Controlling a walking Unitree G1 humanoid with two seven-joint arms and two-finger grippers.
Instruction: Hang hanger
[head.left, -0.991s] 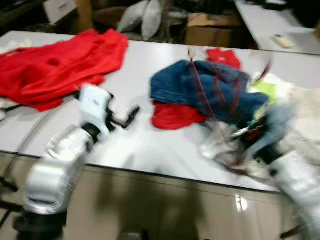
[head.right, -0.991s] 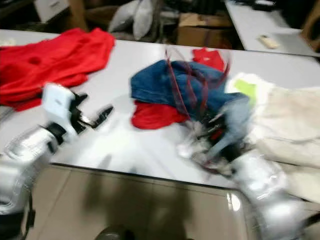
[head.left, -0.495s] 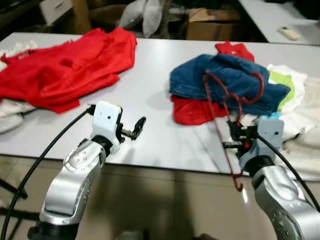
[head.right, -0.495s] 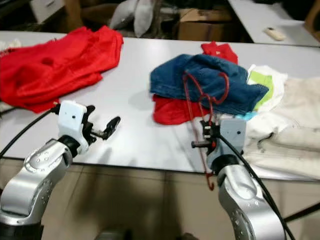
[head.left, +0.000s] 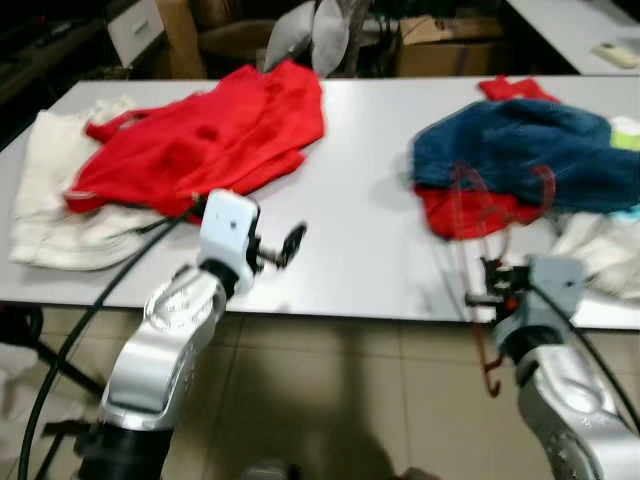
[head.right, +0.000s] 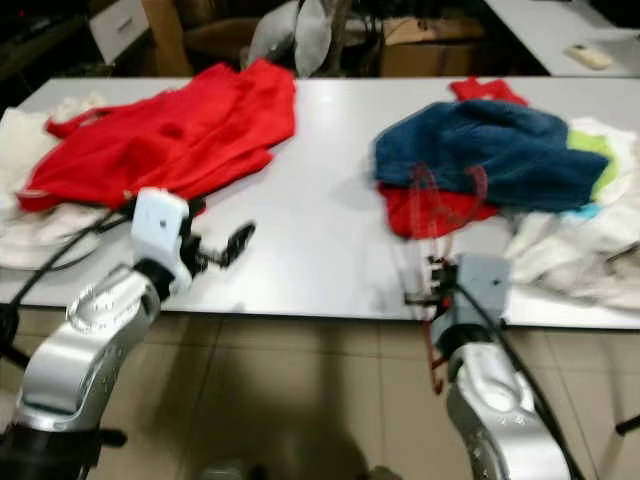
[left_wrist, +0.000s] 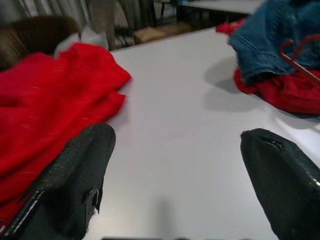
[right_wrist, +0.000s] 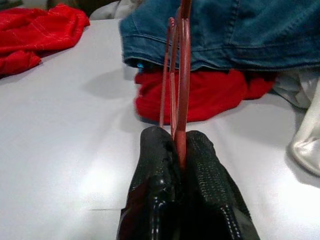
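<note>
1. The red wire hanger is pinched between the closed jaws of the right gripper. In the right wrist view the two black fingers press together on its thin wires, which run up and away from them.
2. In the left eye view the hanger sits at the lower right of the frame. Its frame rises in front of the blue denim garment and one end hangs below the edge of the table. Held upright and clear of the clothes, it looks ready to be carried off to a rail or hook, though no such place is visible.
3. The left gripper sits left of centre in the frame, above the near edge of the table. Its jaws are spread wide and hold nothing, as the left wrist view shows with bare table between the fingers. I judge it is kept free for balance or a later assist.
4. The red garment lies spread at the upper left over a white cloth. A smaller red piece is tucked under the denim, and pale clothes lie at the right edge. They look like a laundry pile waiting to be sorted.
5. No brand, label or writing can be read; the head views are slightly blurred.
</note>
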